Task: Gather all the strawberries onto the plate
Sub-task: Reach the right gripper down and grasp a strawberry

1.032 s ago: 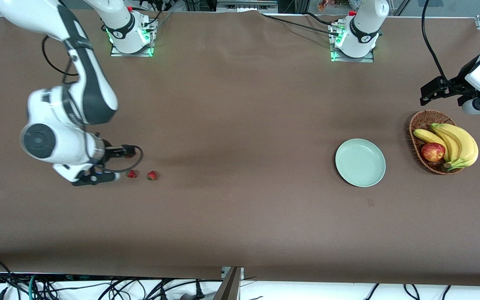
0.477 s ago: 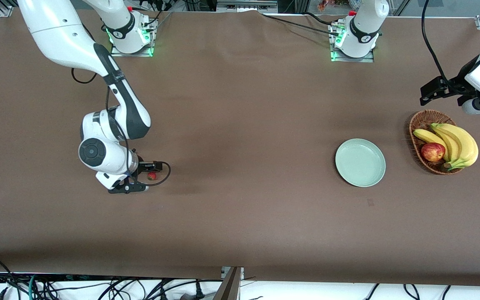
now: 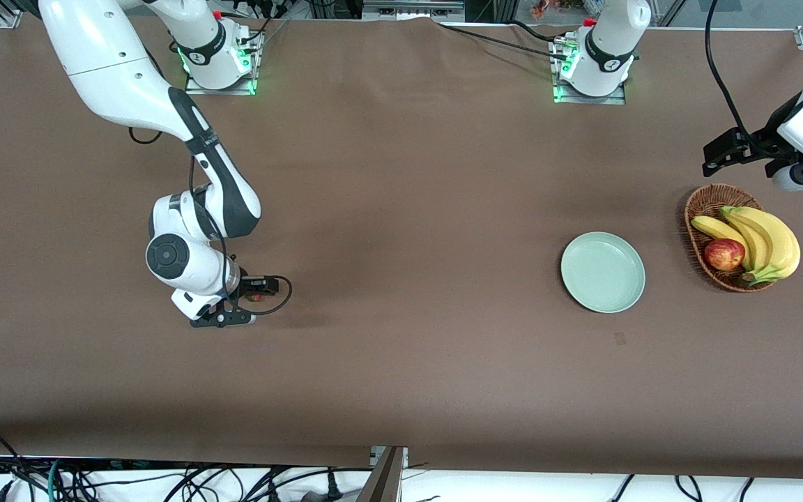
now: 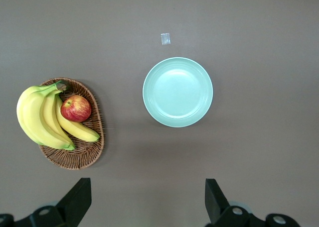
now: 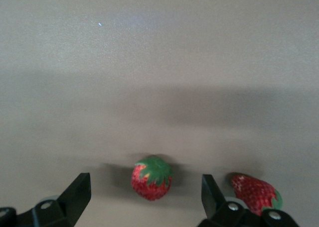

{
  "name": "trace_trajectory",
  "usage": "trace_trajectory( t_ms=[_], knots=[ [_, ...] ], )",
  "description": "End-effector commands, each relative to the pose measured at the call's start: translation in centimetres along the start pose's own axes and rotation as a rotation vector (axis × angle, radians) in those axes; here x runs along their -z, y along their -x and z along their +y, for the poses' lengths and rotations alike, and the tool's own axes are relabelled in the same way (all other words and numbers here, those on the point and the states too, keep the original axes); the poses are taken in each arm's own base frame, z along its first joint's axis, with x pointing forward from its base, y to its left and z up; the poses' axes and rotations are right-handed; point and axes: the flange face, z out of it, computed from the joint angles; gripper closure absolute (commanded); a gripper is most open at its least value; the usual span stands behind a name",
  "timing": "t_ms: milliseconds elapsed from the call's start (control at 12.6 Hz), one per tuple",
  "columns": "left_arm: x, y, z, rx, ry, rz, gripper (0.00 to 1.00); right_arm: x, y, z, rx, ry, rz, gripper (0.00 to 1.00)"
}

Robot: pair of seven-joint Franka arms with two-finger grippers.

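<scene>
Brown table [image 3: 401, 362], right fingers [image 5: 79, 189] apart around strawberry [image 5: 151, 178], left fingers [image 4: 79, 197] apart above basket [image 3: 700, 209]

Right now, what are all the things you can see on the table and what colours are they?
strawberries: two in sight, red with green caps, on the table toward the right arm's end, one between the right hand's fingers, the other just outside one finger
plate: one, pale mint green, nothing on it, toward the left arm's end
basket: one, brown wicker, beside the plate
bananas: one bunch, yellow, in the basket
apple: one, red and yellow, in the basket
table: one, brown
right hand: open, low over the strawberries
left hand: open, waiting high over the plate and basket
</scene>
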Motion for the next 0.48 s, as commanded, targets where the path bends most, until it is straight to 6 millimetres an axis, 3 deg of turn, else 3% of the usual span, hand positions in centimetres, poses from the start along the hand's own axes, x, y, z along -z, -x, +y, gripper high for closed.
trace_trajectory(
  t_ms=[0,159,238,397],
  knots=[
    [0.61,0.48,0.18,0.005,0.029,-0.001,0.0,-0.71,0.32,0.16,-0.02,-0.01,0.006,0.4],
    [0.68,0.49,0.26,0.003,0.029,0.001,0.0,-0.76,0.37,0.27,-0.022,-0.009,0.0,0.7],
    [0.61,0.48,0.18,0.005,0.029,-0.001,0.0,-0.67,0.37,0.27,-0.022,-0.009,0.0,0.78],
    [0.6,0.48,0.09,0.006,0.029,-0.001,0.0,-0.52,0.32,0.25,-0.014,-0.009,0.002,0.86]
  ],
)
